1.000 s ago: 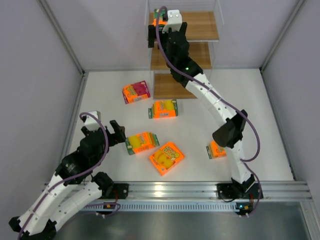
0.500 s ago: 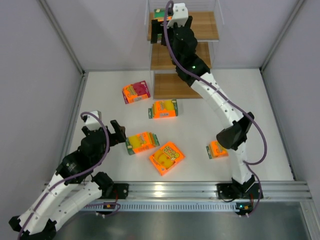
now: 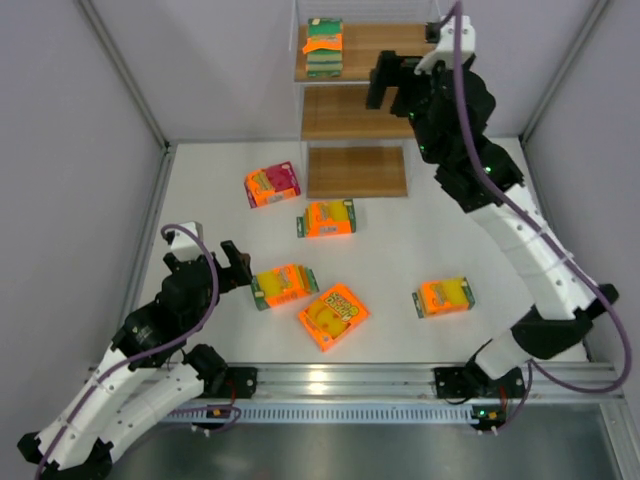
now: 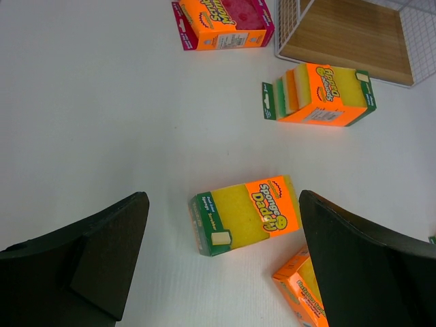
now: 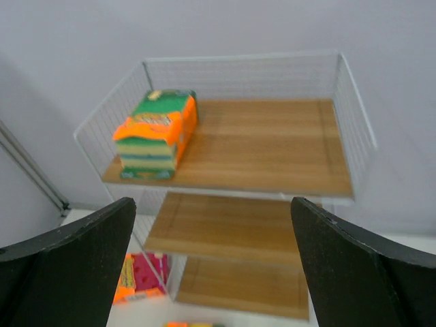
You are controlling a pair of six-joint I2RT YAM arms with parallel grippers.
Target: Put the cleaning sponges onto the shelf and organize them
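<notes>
The shelf stands at the table's far side, with three wooden tiers. A green and orange sponge pack lies at the left end of the top tier and also shows in the right wrist view. My right gripper is open and empty, in front of the shelf, right of that pack. On the table lie a pink-red pack and several orange packs. My left gripper is open and empty, just left of the yellow-orange pack.
Grey walls with metal posts close in the table on the left, right and back. A metal rail runs along the near edge by the arm bases. The left wrist view shows the shelf's bottom board with its wire side.
My right gripper has let go of the green and orange pack on the top tier's left end and has swung right and away from it. The left arm has not moved.
</notes>
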